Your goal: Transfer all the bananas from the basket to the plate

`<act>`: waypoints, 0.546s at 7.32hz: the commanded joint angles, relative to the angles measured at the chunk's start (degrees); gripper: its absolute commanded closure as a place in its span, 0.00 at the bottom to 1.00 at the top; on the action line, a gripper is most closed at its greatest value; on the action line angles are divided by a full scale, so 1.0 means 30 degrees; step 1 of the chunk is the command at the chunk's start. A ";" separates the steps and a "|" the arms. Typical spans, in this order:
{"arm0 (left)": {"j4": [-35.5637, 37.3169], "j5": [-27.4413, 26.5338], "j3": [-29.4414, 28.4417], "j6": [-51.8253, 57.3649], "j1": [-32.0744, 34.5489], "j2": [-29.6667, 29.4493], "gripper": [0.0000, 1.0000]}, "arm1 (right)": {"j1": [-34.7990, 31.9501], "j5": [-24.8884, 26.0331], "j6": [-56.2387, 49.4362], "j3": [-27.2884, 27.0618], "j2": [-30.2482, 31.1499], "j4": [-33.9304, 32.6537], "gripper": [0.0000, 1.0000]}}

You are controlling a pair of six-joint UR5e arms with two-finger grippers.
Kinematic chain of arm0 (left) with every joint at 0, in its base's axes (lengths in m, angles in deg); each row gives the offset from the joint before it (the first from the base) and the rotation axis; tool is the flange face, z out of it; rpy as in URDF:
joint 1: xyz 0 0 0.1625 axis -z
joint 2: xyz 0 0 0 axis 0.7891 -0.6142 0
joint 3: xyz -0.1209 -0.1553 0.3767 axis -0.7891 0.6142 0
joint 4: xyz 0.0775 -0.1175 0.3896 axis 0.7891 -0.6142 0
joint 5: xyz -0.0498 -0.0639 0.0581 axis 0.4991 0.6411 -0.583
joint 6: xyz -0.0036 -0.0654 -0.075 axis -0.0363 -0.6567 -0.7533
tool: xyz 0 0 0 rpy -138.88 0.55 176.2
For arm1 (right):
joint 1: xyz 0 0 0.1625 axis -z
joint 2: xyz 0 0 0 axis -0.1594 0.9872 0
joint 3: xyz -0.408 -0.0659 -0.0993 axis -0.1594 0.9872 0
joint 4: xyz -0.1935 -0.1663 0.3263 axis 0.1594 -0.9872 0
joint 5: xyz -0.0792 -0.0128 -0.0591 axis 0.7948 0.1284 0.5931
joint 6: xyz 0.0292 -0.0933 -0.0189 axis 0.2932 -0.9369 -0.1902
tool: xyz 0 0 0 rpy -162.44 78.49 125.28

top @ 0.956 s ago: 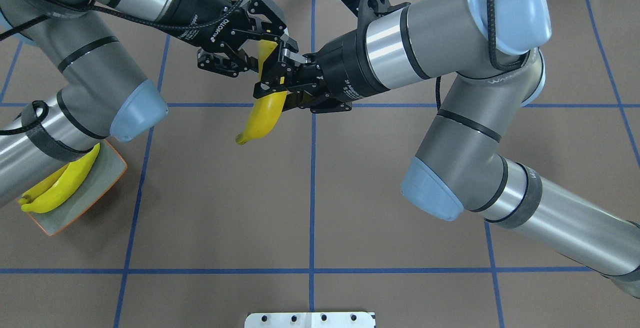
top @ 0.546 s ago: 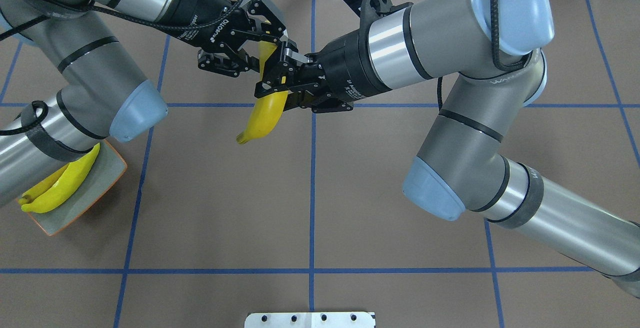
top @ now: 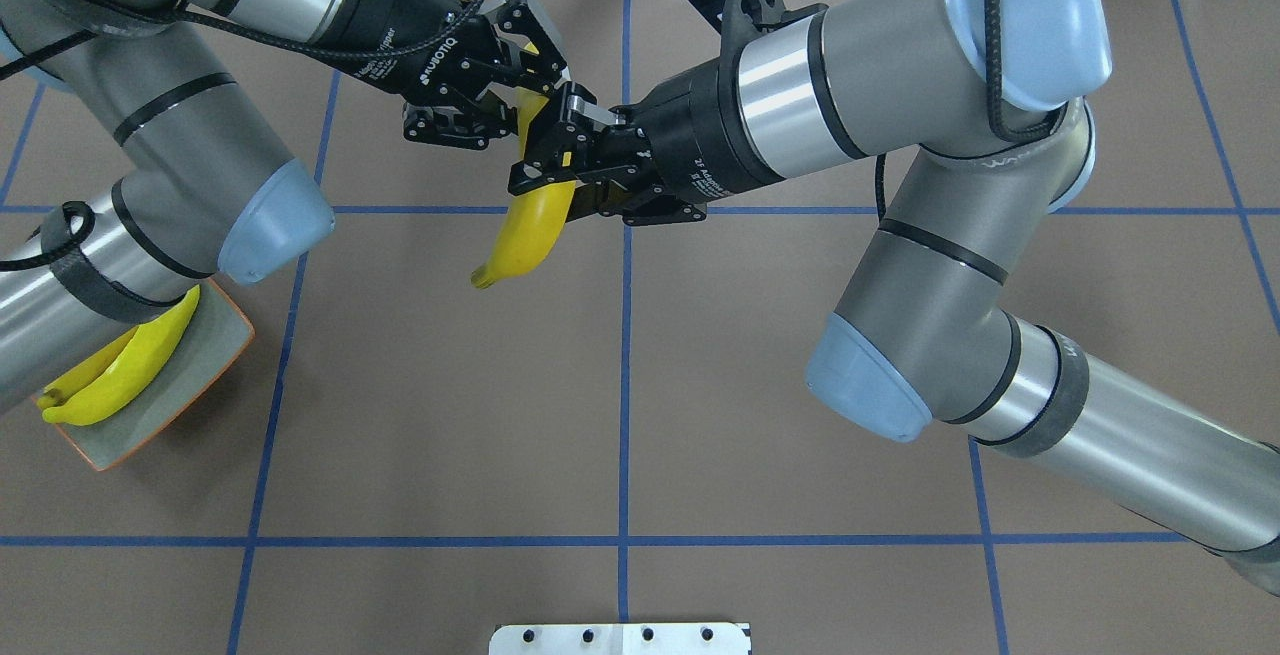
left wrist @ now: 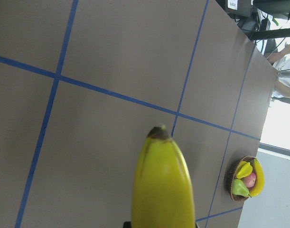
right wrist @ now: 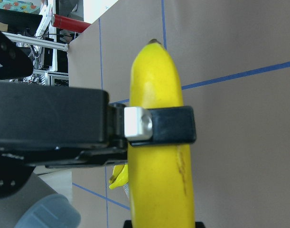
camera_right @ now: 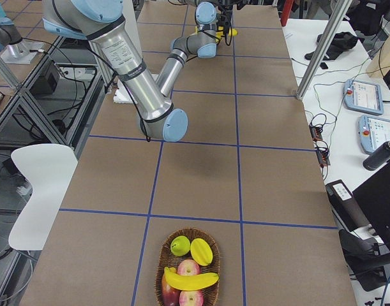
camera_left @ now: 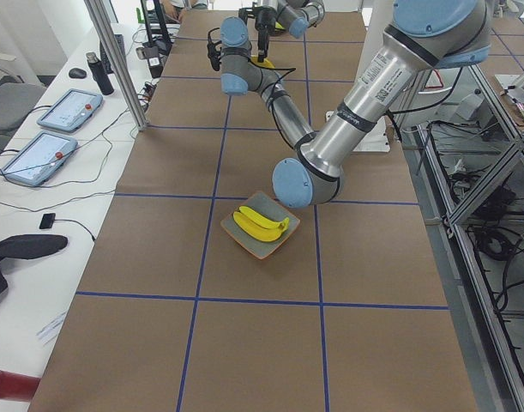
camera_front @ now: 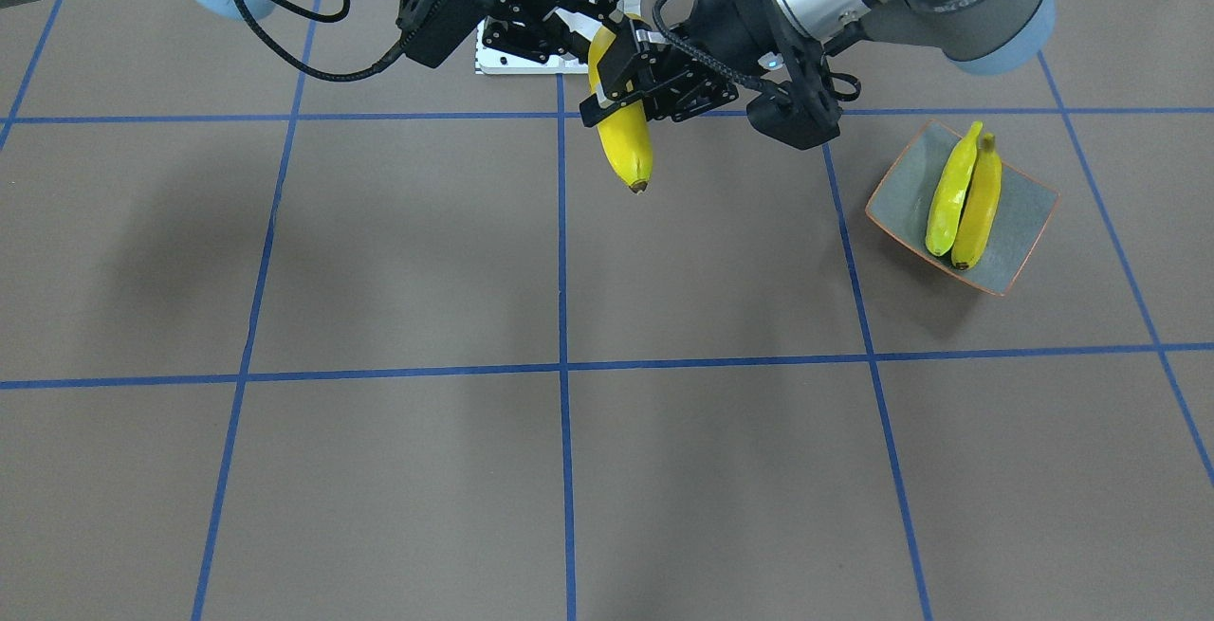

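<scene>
One yellow banana is held roughly level, high over the table's middle. My right gripper is shut on it. My left gripper is shut on it too; the right wrist view shows one of its fingers lying across the fruit. In the left wrist view the banana fills the lower middle. Two bananas lie side by side on the grey-green plate under my left elbow. Another banana lies in the wicker basket at the table's right end.
The basket also holds red apples, a green pear and another yellow fruit. The white robot mount plate sits at the table's near edge. A side desk with tablets runs along the far edge.
My left gripper's fingers have drawn in onto the banana. The right gripper and the banana have stayed in place.
</scene>
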 commanded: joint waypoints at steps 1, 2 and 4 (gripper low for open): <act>0.0026 -0.0001 0.0048 -0.0083 -0.0002 -0.0004 1.00 | -0.0001 -0.0001 -0.0078 -0.0018 -0.0012 0.0010 0.00; -0.0003 0.0028 0.0106 -0.0055 -0.0002 0.0083 1.00 | -0.0030 -0.0030 -0.0049 -0.0192 0.0017 0.0039 0.00; -0.0032 0.0174 0.0777 0.0091 0.0143 0.0782 1.00 | -0.0291 -0.0118 -0.0078 -0.1649 0.1501 0.0040 0.00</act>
